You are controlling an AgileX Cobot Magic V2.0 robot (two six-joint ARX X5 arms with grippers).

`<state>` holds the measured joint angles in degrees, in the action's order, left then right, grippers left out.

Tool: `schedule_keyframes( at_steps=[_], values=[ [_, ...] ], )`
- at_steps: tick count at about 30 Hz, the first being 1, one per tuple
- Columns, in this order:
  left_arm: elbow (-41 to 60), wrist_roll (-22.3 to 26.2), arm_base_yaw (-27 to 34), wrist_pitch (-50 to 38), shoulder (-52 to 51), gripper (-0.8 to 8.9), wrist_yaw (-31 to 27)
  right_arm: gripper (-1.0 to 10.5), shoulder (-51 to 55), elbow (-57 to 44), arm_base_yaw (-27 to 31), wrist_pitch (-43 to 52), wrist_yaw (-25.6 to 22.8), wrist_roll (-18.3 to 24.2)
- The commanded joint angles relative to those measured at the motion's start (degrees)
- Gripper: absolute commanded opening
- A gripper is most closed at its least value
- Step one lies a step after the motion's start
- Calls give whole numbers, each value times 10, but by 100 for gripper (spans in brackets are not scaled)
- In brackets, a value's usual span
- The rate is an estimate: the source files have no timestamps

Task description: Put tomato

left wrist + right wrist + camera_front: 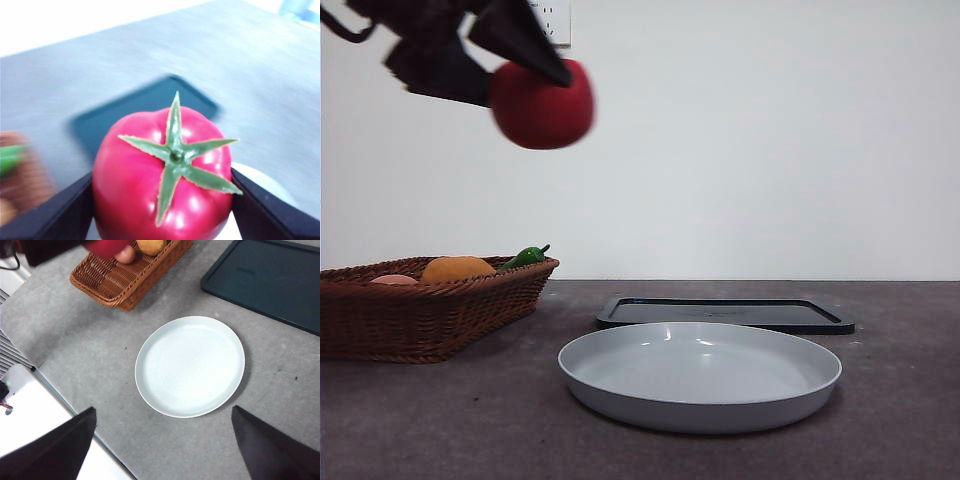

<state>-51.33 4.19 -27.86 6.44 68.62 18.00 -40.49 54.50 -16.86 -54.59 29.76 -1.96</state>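
Tomato (542, 104) is seen held high in the air, well above the worktop (440, 410), in the upper left of the front view. It is gripped by the left pincer (162, 200), whose dark arm enters that view from the top left corner and slopes downward toward the fruit. In the left wrist view the two black jaws are pressed against opposite sides of the glossy red tomato, spread only as wide as the fruit, and the green star-shaped stem (176, 156) is turned toward the camera. The picture there is blurred.

Below and left of the tomato in the front view, a brown wicker basket (430, 310) is set on the grey worktop. An orange round fruit (457, 268), a small green pepper (526, 256) and a pale pinkish item (393, 280) are seen over its rim. To the right of the basket a shallow pale grey plate (700, 375) is laid, and just behind it a flat dark tray (725, 313).

The right pincer (162, 445) is held high above the worktop, looking down on the plate (190, 366), with the basket (130, 275) and tray (270, 282) beyond. Its jaws are spread wide apart and nothing is held between them.
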Motion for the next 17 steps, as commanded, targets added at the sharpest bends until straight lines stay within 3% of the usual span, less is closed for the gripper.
schedule_keyframes(
  at_steps=[1, 8, 17],
  values=[
    [-9, -6, -35, -7, 24, 330, 3, 431, -3, 11, -3, 5, -2, -6],
    [-9, -6, -103, -29, 109, 330, 3, 431, -3, 11, -3, 5, -2, -6],
    [-9, -6, -146, -101, 255, 330, 2, 431, -3, 11, -3, 3, -2, -6]
  ],
)
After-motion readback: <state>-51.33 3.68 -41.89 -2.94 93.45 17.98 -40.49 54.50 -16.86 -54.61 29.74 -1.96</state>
